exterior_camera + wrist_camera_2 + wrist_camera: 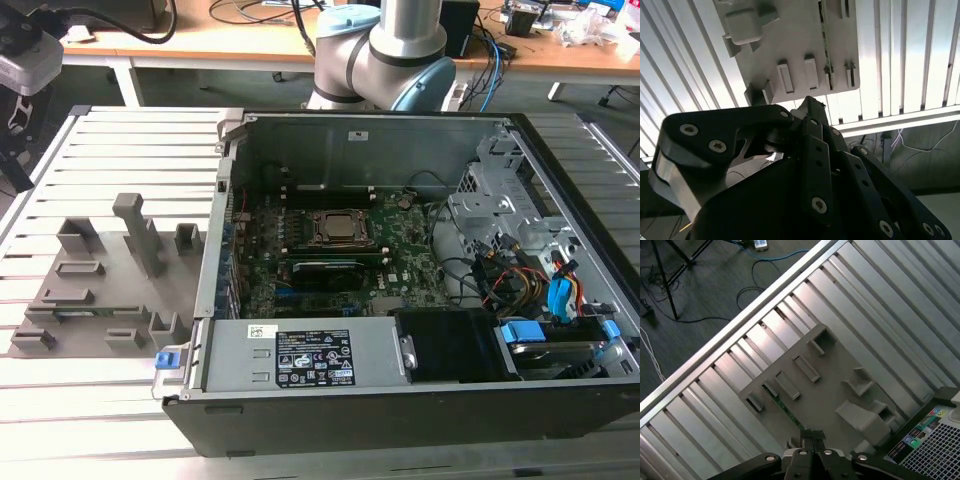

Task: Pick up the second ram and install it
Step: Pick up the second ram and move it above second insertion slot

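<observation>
On the exterior view's left, a flat grey plastic fixture plate (105,288) with upright blocks lay on the ribbed aluminium table (120,150). In the first wrist view the second ram (785,410), a thin green circuit-board stick, rested on this plate between small blocks. The black metal gripper (812,436) hung above one end of the stick, apart from it, its fingers pressed together with nothing between them. Further right stood the open black computer case (400,425), with the large green motherboard (400,250) inside.
</observation>
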{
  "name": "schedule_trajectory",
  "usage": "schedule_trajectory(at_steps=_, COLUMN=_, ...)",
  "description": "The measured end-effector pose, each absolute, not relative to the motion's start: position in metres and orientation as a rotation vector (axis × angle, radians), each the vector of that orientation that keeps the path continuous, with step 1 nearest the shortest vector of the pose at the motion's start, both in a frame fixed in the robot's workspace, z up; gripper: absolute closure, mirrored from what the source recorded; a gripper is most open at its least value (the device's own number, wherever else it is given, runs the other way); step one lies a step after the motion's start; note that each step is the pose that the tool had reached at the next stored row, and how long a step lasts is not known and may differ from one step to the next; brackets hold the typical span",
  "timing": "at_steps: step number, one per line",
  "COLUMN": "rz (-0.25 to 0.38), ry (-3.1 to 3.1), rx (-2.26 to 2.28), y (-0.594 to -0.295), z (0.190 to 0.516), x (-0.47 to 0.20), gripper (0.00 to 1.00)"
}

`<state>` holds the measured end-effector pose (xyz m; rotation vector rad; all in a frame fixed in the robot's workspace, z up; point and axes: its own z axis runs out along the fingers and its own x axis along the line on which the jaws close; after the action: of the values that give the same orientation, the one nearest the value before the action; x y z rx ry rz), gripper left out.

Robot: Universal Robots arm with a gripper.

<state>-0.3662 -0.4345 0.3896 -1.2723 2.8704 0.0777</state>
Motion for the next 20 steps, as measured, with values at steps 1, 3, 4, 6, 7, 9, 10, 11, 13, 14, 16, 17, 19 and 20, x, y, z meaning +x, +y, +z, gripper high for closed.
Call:
schedule_trajectory(at_steps=1, rz=0.078, ry=2.860, rx=-1.296, y=-0.4345, z=0.3896, x=-0.3662, gripper=0.89)
schedule_trajectory(at_steps=3, rz=0.078, ry=2.835, rx=-1.353, y=-0.4345, z=0.3896, x=-0.3662, gripper=0.89)
schedule_trajectory(at_steps=4, rz=0.078, ry=2.821, rx=-1.382, y=-0.4345, z=0.3896, x=-0.3662, gripper=0.89)
schedule_trajectory(at_steps=6, rz=0.078, ry=2.794, rx=-1.439, y=-0.4345, z=0.3896, x=-0.3662, gripper=0.89)
schedule_trajectory(at_steps=7, rz=0.078, ry=2.779, rx=-1.469, y=-0.4345, z=0.3896, x=-0.3662, gripper=0.89)
schedule_trajectory(at_steps=9, rz=0.078, ry=2.748, rx=-1.528, y=-0.4345, z=0.3896, x=-0.3662, gripper=0.89)
schedule_trajectory(at_steps=10, rz=0.078, ry=2.732, rx=-1.558, y=-0.4345, z=0.3896, x=-0.3662, gripper=0.89)
schedule_trajectory(at_steps=11, rz=0.078, ry=2.715, rx=-1.588, y=-0.4345, z=0.3896, x=-0.3662, gripper=0.89)
schedule_trajectory(at_steps=13, rz=0.077, ry=2.700, rx=-1.614, y=-0.4345, z=0.3896, x=-0.3662, gripper=0.89)
schedule_trajectory(at_steps=14, rz=0.077, ry=2.686, rx=-1.638, y=-0.4345, z=0.3896, x=-0.3662, gripper=0.89)
schedule_trajectory(at_steps=16, rz=0.077, ry=2.663, rx=-1.676, y=-0.4345, z=0.3896, x=-0.3662, gripper=0.89)
schedule_trajectory(at_steps=17, rz=0.077, ry=2.648, rx=-1.701, y=-0.4345, z=0.3896, x=-0.3662, gripper=0.89)
schedule_trajectory(at_steps=19, rz=0.077, ry=2.631, rx=-1.728, y=-0.4345, z=0.3896, x=-0.3662, gripper=0.89)
schedule_trajectory(at_steps=20, rz=0.077, ry=2.607, rx=-1.766, y=-0.4345, z=0.3896, x=-0.3662, gripper=0.89)
